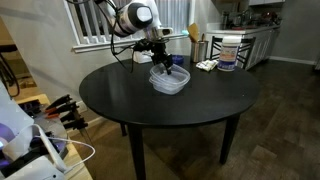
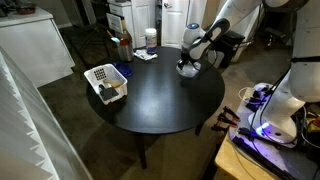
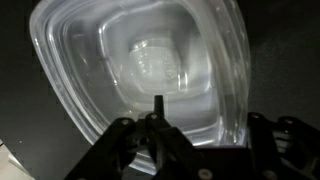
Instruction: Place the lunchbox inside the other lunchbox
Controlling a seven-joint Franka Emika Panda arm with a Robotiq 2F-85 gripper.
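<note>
A clear plastic lunchbox sits at the far side of the round black table. It also shows in the other exterior view. In the wrist view the lunchbox fills the frame and shows doubled rims, as if it is nested in the other lunchbox. I cannot separate the two tubs in the exterior views. My gripper is straight above the tub, with its fingers closed on the tub's near wall. It shows in both exterior views.
A white basket with items stands near the table's edge, with bottles and a white tub beside it. On the table, at its back edge, are a white-lidded container and wooden utensils. Cables and equipment lie beside the table.
</note>
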